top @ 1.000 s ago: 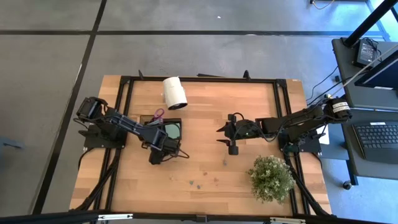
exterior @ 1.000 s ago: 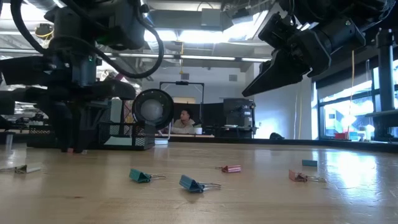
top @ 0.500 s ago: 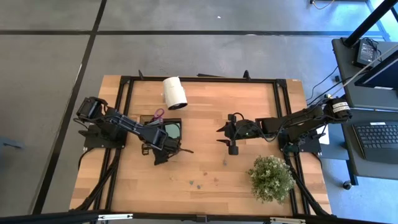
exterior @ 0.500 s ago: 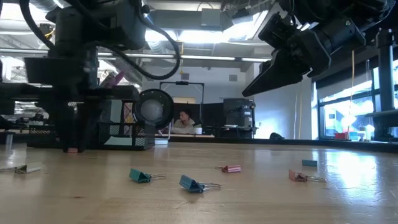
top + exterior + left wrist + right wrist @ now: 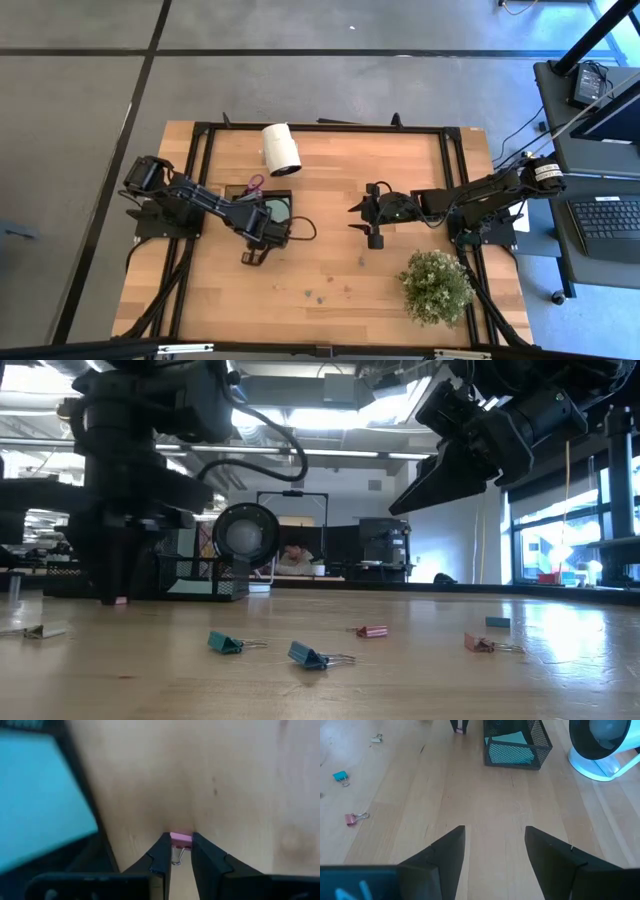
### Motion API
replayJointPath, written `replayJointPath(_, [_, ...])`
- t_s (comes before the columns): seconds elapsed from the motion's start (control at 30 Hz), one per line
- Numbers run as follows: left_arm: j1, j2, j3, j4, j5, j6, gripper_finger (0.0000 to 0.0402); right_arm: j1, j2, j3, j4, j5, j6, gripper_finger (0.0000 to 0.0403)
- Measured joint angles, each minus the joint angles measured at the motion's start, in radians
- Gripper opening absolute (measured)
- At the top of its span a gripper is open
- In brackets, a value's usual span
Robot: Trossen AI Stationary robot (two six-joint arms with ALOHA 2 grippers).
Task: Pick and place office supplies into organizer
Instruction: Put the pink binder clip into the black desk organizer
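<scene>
My left gripper [image 5: 250, 257] stands close to the near side of the black mesh organizer [image 5: 270, 208], pointing down at the table, shut on a small pink binder clip [image 5: 180, 838]. The organizer holds a pale green sticky-note pad [image 5: 509, 753], and purple scissor handles [image 5: 255, 184] show at its far left corner. My right gripper [image 5: 365, 222] hangs open above the table's middle right, touching nothing. Several small clips lie loose on the wood: a teal one [image 5: 225, 644], a blue one [image 5: 310, 655] and a pink one [image 5: 372, 631]. My left gripper pinches the pink binder clip's body [image 5: 180, 837] between its two fingertips [image 5: 162, 851], coming from above and pointing down. The clip's wire handles [image 5: 176, 856] point back between the fingers. The clip sits at table level [image 5: 118, 600]; whether it is lifted off the wood cannot be told.
A white cylinder roll [image 5: 280, 150] lies beyond the organizer, toward the far edge. A bushy potted plant [image 5: 437, 285] stands at the near right corner. Another pink clip [image 5: 480, 645], a small blue piece [image 5: 497, 622] and a silver clip [image 5: 40, 630] lie on the wood.
My left arm's wrist has turned about above the pink clip, its cable swinging out toward the right, while the fingertips stayed low at the same spot near the organizer. The right arm has kept still.
</scene>
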Motion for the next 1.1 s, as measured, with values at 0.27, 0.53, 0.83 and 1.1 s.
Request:
replayJointPath(0.27, [-0.006, 0.000, 0.002, -0.011, -0.006, -0.193, 0.0054, 0.000, 0.000, 0.000, 0.000, 0.000, 0.002, 0.0210])
replayJointPath(0.53, [-0.007, -0.094, 0.002, -0.033, 0.004, -0.189, 0.0051, 0.000, 0.000, 0.000, -0.005, 0.000, 0.004, 0.0210])
replayJointPath(0.83, [0.002, -0.282, 0.003, -0.121, -0.196, -0.287, 0.0051, 0.000, 0.000, 0.000, -0.007, 0.000, 0.002, 0.0210])
replayJointPath(1.1, [0.019, -0.263, 0.001, -0.247, -0.290, -0.419, 0.0051, 0.000, 0.000, 0.000, -0.008, 0.000, -0.001, 0.0210])
